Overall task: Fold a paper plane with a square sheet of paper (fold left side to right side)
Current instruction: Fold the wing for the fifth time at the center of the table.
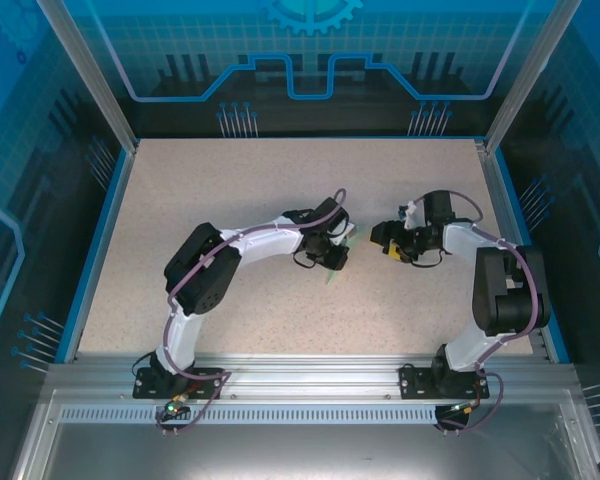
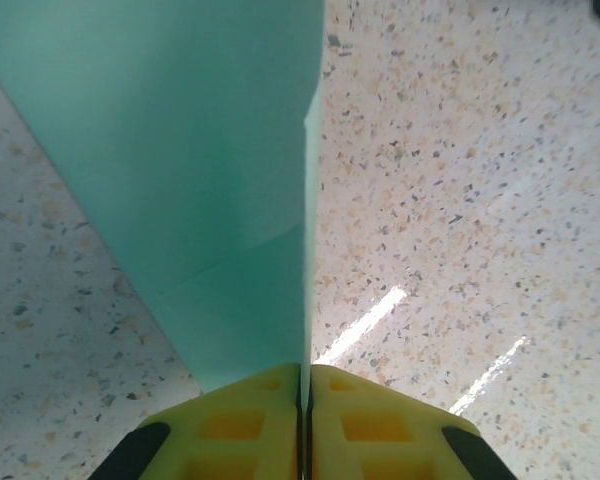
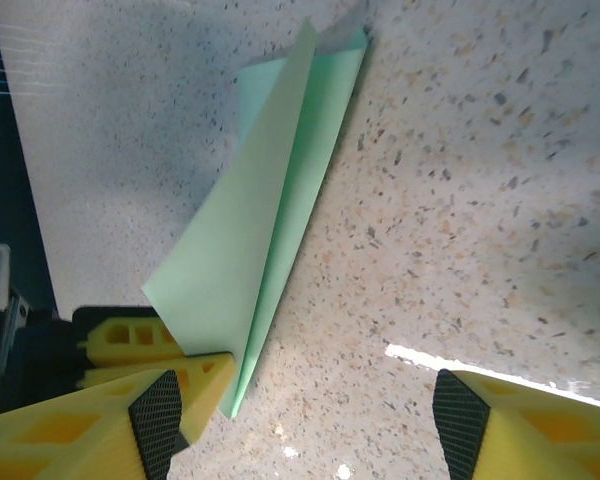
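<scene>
Yellow fingers (image 2: 242, 425) of the left gripper (image 2: 304, 378) sit closest to me, pressed together and pinching the paper plane (image 2: 200, 180) at its narrow end. The plane is pale mint green, folded into a long narrow dart. One flap splays left of the pinched edge, with a faint crease across it. From the right wrist I see two layers fanned apart above the speckled table (image 3: 480, 200). The right gripper (image 3: 308, 405) is spread wide, gripping nothing, just beside the plane's near tip. Overhead, the plane is mid-table between both grippers.
</scene>
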Action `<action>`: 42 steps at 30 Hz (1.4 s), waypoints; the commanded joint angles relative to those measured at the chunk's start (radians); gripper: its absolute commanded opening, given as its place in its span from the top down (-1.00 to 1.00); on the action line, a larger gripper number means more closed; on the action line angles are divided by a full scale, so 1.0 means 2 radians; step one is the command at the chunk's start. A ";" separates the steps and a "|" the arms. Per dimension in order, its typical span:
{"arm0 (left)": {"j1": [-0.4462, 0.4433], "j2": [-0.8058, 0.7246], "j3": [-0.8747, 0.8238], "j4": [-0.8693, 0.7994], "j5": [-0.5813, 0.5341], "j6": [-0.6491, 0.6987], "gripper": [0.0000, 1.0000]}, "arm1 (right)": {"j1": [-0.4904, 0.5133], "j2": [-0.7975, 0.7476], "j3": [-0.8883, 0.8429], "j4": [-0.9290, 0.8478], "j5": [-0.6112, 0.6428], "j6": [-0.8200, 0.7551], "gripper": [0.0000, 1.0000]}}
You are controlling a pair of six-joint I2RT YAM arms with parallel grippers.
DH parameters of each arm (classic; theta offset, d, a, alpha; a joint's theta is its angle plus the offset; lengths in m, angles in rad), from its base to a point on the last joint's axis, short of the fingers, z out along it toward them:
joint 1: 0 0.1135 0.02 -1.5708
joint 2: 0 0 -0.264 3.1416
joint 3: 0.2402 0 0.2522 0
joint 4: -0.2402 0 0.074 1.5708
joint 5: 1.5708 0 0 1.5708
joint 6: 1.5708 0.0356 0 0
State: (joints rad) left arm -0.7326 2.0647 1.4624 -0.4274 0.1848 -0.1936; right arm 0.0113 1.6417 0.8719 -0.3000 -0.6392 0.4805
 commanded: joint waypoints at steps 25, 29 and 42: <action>0.040 0.040 -0.021 0.085 0.161 -0.044 0.83 | 0.029 0.037 -0.043 0.102 -0.031 0.029 -0.17; 0.043 0.046 -0.022 0.092 0.168 -0.048 0.84 | 0.028 0.040 -0.043 0.105 -0.030 0.032 -0.11; 0.061 0.045 -0.034 0.138 0.221 -0.080 0.86 | 0.050 0.063 -0.036 0.152 -0.027 0.059 0.01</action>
State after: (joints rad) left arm -0.6140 2.1403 1.3975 -0.1726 0.5747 -0.3367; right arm 0.0875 1.7546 0.7975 -0.0479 -0.6933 0.5785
